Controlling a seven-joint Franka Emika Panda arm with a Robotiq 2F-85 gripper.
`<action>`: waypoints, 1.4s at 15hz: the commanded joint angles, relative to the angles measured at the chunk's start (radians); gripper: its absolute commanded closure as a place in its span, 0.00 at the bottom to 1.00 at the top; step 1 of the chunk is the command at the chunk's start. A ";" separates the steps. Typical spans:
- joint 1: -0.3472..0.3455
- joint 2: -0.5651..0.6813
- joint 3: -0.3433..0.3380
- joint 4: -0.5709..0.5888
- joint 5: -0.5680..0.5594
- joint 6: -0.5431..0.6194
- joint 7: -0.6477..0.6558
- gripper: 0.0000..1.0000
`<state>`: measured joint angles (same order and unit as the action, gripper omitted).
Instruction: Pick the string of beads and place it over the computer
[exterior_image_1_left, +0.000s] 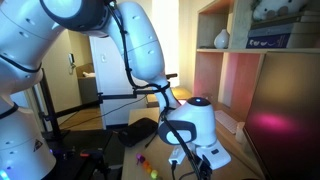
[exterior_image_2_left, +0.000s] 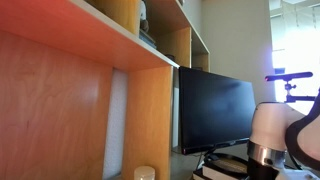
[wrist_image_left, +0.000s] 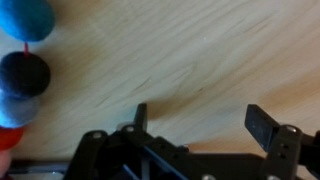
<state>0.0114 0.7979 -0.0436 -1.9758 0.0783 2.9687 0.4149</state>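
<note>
On the pale wood counter, at the far left edge of the wrist view, the string of beads shows only in part. A blue bead sits at the top corner with a black one beneath it, a red thread runs between them, and a sliver of red shows at the lower edge. Bare wood grain fills the middle of the picture. The two black fingers rise from the lower edge and stand wide apart, gripping nothing, with only counter between them. The beads lie outside that gap, off to the picture's left of the nearer finger and clear of it.

In an exterior view, the white arm fills the left side and bends down toward the counter. A black rounded lump sits behind the beads. The beads appear as small pink and yellow specks on the surface, just to the left of the lowered white wrist housing. At the right stand a wooden shelf unit and a dark monitor with a pink reflection on its screen.

In an exterior view from the opposite side, wooden shelving takes up the left half. The black monitor stands to its right, and the wrist housing enters at the right edge, low beside the screen.
</note>
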 joint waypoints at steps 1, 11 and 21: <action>0.017 0.001 -0.013 0.003 0.046 -0.003 -0.036 0.00; 0.029 -0.005 -0.021 -0.019 0.052 0.028 -0.025 0.00; 0.014 -0.099 0.039 -0.294 0.130 0.453 -0.060 0.00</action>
<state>0.0391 0.7761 -0.0364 -2.1525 0.1720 3.3334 0.4114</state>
